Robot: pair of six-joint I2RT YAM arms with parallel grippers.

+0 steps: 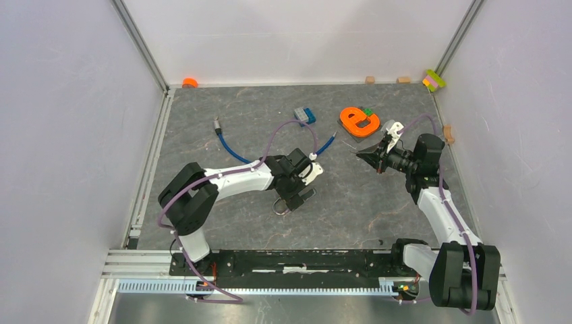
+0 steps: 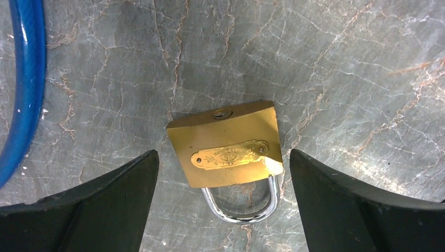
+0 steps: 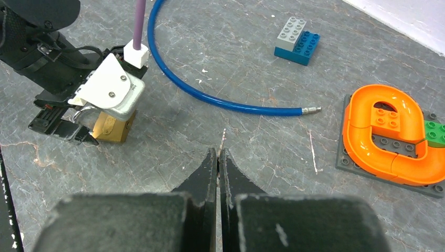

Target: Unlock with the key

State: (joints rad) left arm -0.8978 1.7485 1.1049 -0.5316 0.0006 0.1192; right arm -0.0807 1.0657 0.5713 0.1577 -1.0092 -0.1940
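Left wrist view, padlock (image 2: 226,147): brass body with a label plate, keyhole in the end face, steel shackle; mid-table, toward the near edge.
Left gripper (image 2: 223,155): fingers spread wide, flanking the padlock without touching it.
Right gripper (image 3: 218,153): fingers pressed together, toward the right edge; cannot tell what they hold.

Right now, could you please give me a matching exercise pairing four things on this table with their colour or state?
Things: 1 padlock; 2 right gripper; 3 cable; 4 curved track.
Descriptions: A orange; B jaws shut; C blue; D between the open jaws of the left gripper.
Pairs: 1-D; 2-B; 3-C; 4-A.
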